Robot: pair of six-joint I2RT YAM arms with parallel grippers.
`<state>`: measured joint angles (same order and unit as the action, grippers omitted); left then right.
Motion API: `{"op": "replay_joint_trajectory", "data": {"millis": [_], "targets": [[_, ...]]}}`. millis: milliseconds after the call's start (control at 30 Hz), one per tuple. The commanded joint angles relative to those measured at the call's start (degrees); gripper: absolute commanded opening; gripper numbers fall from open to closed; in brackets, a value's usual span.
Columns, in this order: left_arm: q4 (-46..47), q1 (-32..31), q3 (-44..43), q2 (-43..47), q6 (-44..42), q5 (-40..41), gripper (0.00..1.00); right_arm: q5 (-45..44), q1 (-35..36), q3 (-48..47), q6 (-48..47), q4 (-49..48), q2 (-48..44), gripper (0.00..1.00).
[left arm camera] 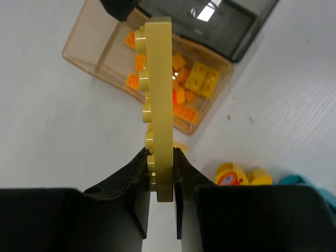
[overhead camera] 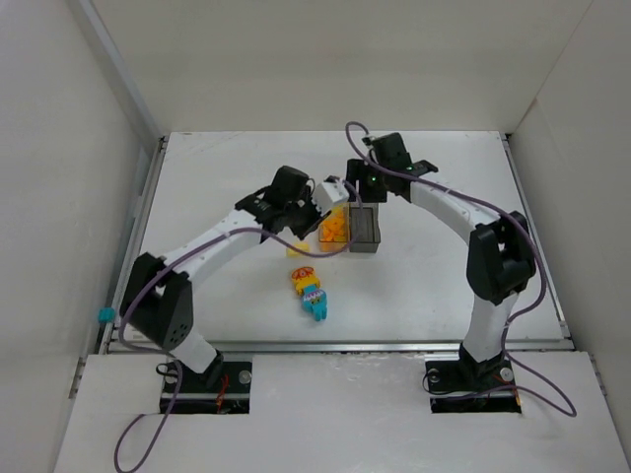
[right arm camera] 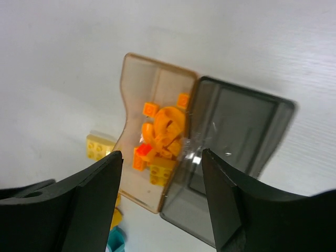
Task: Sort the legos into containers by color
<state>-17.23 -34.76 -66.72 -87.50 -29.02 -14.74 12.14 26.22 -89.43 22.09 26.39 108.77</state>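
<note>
My left claw [left arm camera: 161, 157] is clamped on a pale yellow plate [left arm camera: 159, 79], pads on both flat faces at its near end. The plate is long and thin, seen edge-on, with a row of round studs down its left side. In the wrist view it runs out from the fingers across the amber box [left arm camera: 86, 50]; whether it touches the box I can't tell. My right claw [right arm camera: 160, 157] grips nothing, its jaws spread wide. It hangs above the seam where the amber box meets the dark grey box [right arm camera: 241, 121]. The boxes sit side by side, touching, mid-table [overhead camera: 444, 286], amber on the left in the top view. Both are see-through rectangles, one tinted honey-brown, the other smoky. Inside the amber one is a heap of orange and yellow pieces [right arm camera: 163, 134]: small square bricks, a rounder orange part and a yellow four-stud brick [left arm camera: 202, 79] (colours mixed in there). Outside, a loose yellow brick [right arm camera: 97, 147] lies just beside the amber box's left wall. Nearer the arm bases there's a small clump of yellow, orange and teal pieces [overhead camera: 311, 291], well apart from the boxes.
</note>
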Motion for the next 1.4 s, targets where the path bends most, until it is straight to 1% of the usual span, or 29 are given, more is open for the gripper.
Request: {"op": "replay_joint_trajectory", "data": {"millis": [0,33,67,100,167,233,367,400,433,500,533,567,633,667,700,733,867,1000,1033,1067,1100,1133,1167,1200,1233,1267,1300,1333,1367], "targets": [[-1.65,0.22,-9.55,-7.46,10.18,-0.29,0.0,-0.71,-3.1,-1.1,-0.03,-0.03,-5.67,0.68],[-3.23,0.22,-13.83,-9.51,16.04,-1.24,0.0,-1.67,-3.62,-1.1,-0.03,0.5,-5.68,0.68],[-3.94,0.22,-15.53,-11.27,18.01,-2.73,0.0,-2.38,-4.5,-1.1,0.5,1.02,-6.28,0.68],[-3.95,0.22,-16.77,-14.24,19.59,-6.49,0.0,-2.99,-5.03,-0.58,1.11,1.03,-6.81,0.68],[-3.95,0.22,-18.1,-16.46,24.15,-8.1,0.0,-5.19,-6.52,-0.05,1.9,1.56,-7.43,0.68],[-3.42,0.22,-18.1,-18.66,26.46,-8.11,0.0,-5.98,-7.06,0.48,2.52,1.56,-8.22,0.68],[-1.32,0.22,-18.1,-19.28,27.78,-6.09,0.0,-7.13,-7.76,-0.13,1.65,0.94,-8.84,0.68],[-1.31,0.22,-17.4,-19.28,27.78,-6.09,0.02,-7.13,-7.76,-0.83,1.64,1.46,-8.84,0.68],[-0.79,0.22,-17.39,-19.8,27.78,-6.09,0.08,-7.13,-7.76,-0.84,0.25,1.99,-8.84,0.68],[-0.78,0.22,-17.39,-19.81,27.78,-6.61,0.24,-7.13,-7.76,-1.54,-0.55,2.0,-8.84,0.68],[-0.78,0.22,-17.92,-20.42,28.31,-7.14,0.41,-7.13,-7.76,-2.06,-1.34,2.61,-8.32,0.68],[-0.78,0.22,-17.92,-20.43,28.31,-7.14,0.47,-7.13,-7.76,-2.07,-1.34,2.61,-8.31,0.68],[-0.78,0.22,-18.54,-20.43,28.84,-7.14,0.55,-7.13,-7.76,-2.68,-2.05,3.14,-8.31,0.68],[-1.39,0.22,-18.54,-20.43,28.84,-7.14,0.66,-7.13,-7.76,-2.68,-2.83,3.14,-8.92,0.68],[-1.4,0.22,-18.54,-20.43,28.84,-6.45,0.73,-7.13,-7.76,-2.68,-3.53,3.14,-8.93,0.68],[-1.4,0.22,-18.54,-20.43,28.84,-6.44,0.77,-7.13,-7.76,-2.68,-3.54,3.14,-8.93,0.68],[-2.63,0.22,-18.54,-18.59,28.84,-4.34,0.77,-7.13,-7.76,-2.68,-5.47,3.14,-10.68,0.68],[-5.09,1.27,-20.46,-14.37,27.01,2.51,0.78,-7.66,-7.76,-2.68,-6.7,3.67,-11.74,0.69],[-6.05,1.28,-20.47,-13.14,26.21,7.05,0.78,-7.66,-7.76,-2.68,-6.71,3.67,-12.35,0.69],[-6.06,2.23,-20.47,-10.09,25.33,9.79,0.8,-7.66,-7.76,-2.68,-6.71,3.06,-12.35,0.69],[-6.75,3.81,-19.86,-8.4,24.54,12.87,0.83,-7.66,-7.76,-2.68,-6.71,3.05,-12.36,0.69],[-6.76,4.87,-18.98,-4.64,23.75,19.68,0.86,-7.66,-7.76,-2.68,-7.23,3.05,-12.36,0.69],[-6.76,5.92,-17.84,-2.69,22.78,22.88,0.89,-7.66,-7.76,-2.68,-7.23,2.53,-12.36,0.69],[-6.76,8.81,-14.7,-0.67,22.17,25.53,0.97,-7.14,-7.76,-2.68,-7.23,2.52,-12.36,0.69],[-6.06,10.49,-12.84,1.35,22.16,27.99,0.99,-7.13,-7.76,-2.68,-7.23,2.52,-11.83,0.69],[-6.06,12.16,-11.0,5.11,21.64,30.71,0.99,-6.26,-7.76,-2.68,-7.23,1.91,-11.83,0.65],[-6.06,15.74,-7.32,6.98,21.63,31.26,0.99,-5.73,-7.24,-2.68,-7.23,1.91,-11.13,0.6],[-6.06,17.43,-5.37,8.74,21.63,31.79,0.99,-5.73,-7.23,-2.68,-7.23,1.91,-9.82,0.54],[-6.06,19.1,-3.44,10.41,22.33,32.4,0.94,-5.73,-6.19,-2.68,-7.75,1.91,-8.85,0.44]]}}
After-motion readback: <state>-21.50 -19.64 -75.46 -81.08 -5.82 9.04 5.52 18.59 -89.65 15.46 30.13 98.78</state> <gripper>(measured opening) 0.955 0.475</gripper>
